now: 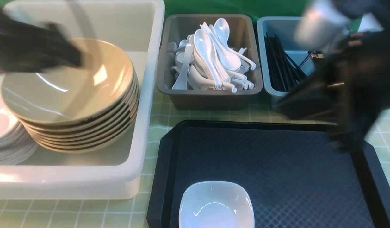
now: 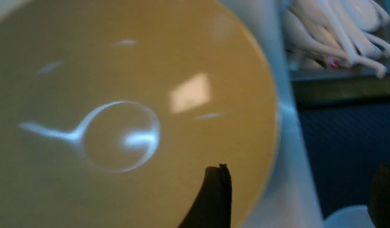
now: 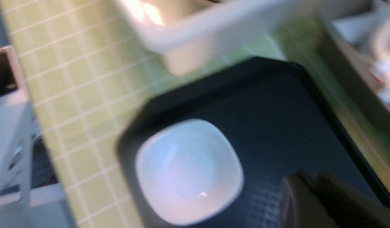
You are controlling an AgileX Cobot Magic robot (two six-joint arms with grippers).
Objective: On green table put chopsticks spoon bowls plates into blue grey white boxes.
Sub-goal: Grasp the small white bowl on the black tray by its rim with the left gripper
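I am hovering my left gripper [image 1: 73, 58] over the stacked bowls [image 1: 68, 91], its jaws standing wide apart and gripping nothing. The bowls, glossy tan with dark rim lines, are sitting in the white box [image 1: 144, 133] beside a stack of white plates [image 1: 5, 136]. My right gripper [image 3: 312, 196], blurred, is hanging near the black tray [image 1: 277, 158] with its fingers pressed together. One square white dish [image 1: 216, 205] is lying on that tray. Glossy white spoons [image 1: 210, 60] are filling the dark grey box [image 1: 210, 95]. Black chopsticks [image 1: 280, 66] with gold bands are lying in the blue-grey box [image 1: 264, 63] on the green table [image 1: 157, 126].
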